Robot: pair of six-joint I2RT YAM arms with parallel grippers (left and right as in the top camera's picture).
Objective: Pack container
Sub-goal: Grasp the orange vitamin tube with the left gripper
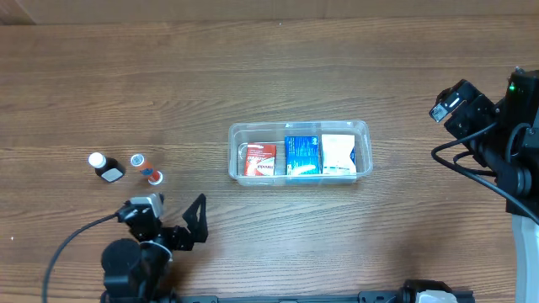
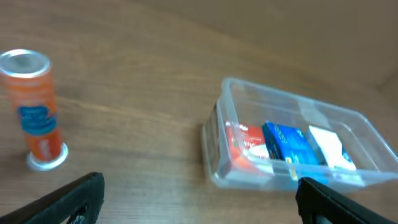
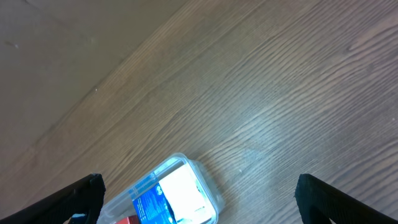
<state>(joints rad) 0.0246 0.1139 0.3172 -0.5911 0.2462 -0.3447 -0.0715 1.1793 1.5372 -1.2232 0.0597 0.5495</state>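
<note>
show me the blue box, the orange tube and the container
blue box (image 1: 302, 156), overhead view, middle of its top face
orange tube (image 2: 35, 93), left wrist view, upper body above the blue label
container (image 1: 237, 145), overhead view, bare floor near its left wall

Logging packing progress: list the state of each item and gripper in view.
container: upright, uncovered, holding three boxes
red box: inside container
blue box: inside container, middle
white box: inside container
orange tube: upright on table, outside container
white-capped bottle: on table, outside container
left gripper: open, empty
right gripper: open, empty
</note>
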